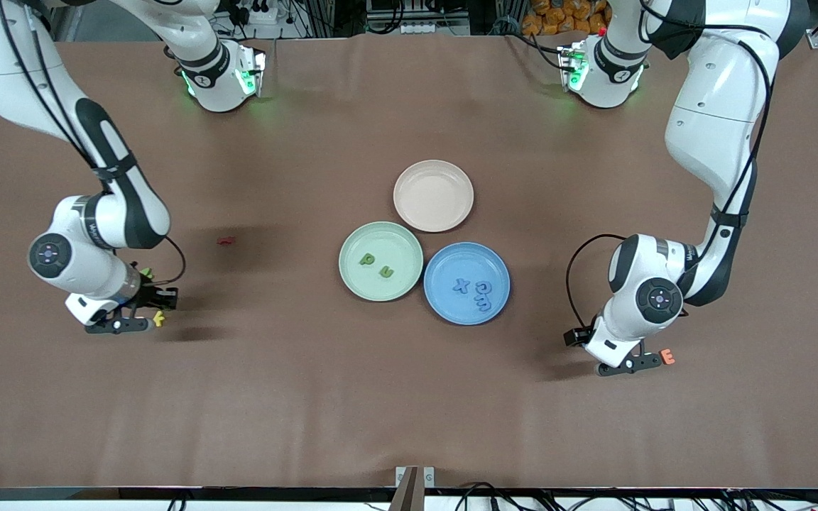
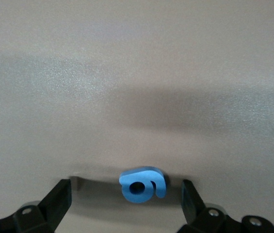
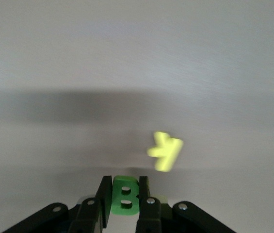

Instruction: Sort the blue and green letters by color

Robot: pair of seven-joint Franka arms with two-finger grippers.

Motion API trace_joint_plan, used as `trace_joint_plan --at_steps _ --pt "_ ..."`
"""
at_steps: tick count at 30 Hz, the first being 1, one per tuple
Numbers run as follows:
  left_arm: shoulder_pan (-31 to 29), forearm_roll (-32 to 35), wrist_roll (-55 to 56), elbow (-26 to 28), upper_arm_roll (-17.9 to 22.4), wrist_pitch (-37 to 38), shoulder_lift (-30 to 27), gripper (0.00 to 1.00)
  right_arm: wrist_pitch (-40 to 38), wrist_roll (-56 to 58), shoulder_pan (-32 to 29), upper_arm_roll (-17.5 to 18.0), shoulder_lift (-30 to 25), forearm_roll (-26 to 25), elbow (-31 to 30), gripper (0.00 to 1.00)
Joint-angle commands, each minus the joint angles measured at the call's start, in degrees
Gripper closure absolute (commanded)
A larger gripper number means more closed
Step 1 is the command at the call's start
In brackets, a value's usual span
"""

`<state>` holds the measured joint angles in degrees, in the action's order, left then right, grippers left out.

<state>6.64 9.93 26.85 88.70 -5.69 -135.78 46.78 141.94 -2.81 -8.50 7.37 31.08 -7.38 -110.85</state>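
My right gripper [image 1: 143, 312] is low over the table at the right arm's end, shut on a green B [image 3: 125, 195] that stands upright between its fingers [image 3: 104, 199]. At the left arm's end, my left gripper [image 1: 604, 351] is down at the table and open. A blue g [image 2: 142, 184] lies between its fingers [image 2: 59, 199], touching neither; the hand hides it in the front view. The green plate [image 1: 352, 245] holds a green p [image 1: 367, 259] and u [image 1: 386, 271]. The blue plate [image 1: 444, 309] holds a blue X [image 1: 460, 285] and two more blue letters [image 1: 483, 294].
A yellow k [image 3: 165, 151] lies just ahead of the right gripper's fingertips, seen also from the front as the yellow k [image 1: 159, 319]. An orange E [image 1: 667, 357] lies beside the left gripper. A red letter [image 1: 225, 240] and an empty pink plate [image 1: 433, 195] are on the table.
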Motion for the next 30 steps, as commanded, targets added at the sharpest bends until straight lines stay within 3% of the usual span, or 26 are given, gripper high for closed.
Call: trace_joint_plan --at_steps 1,3,12,17,24,30 --pt "0.66 -0.53 0.49 -0.81 0.59 1.31 0.24 0.0 -1.93 -12.37 4.71 1.42 -1.73 0.52 0.2 1.0" --pt "0.66 -0.44 0.49 -0.81 0.59 1.31 0.24 0.0 -2.63 -18.07 6.74 2.21 -1.82 0.52 1.16 1.0" --pt "0.66 -0.44 0.66 -0.73 0.68 1.57 0.24 0.64 -6.15 -37.43 12.1 7.04 -1.64 0.52 5.99 1.0" --pt "0.74 -0.44 0.75 -0.64 0.68 1.57 0.24 0.85 -7.03 -45.51 14.91 8.71 -1.29 0.61 7.58 1.0" --pt "0.74 -0.44 0.66 -0.73 0.68 1.57 0.06 0.94 -7.03 -58.52 17.55 11.7 -0.94 0.52 9.77 1.0" --pt "0.74 -0.7 0.66 -0.81 0.33 1.75 -0.73 0.95 -6.94 -65.29 20.8 12.76 -0.15 0.44 10.13 1.0"
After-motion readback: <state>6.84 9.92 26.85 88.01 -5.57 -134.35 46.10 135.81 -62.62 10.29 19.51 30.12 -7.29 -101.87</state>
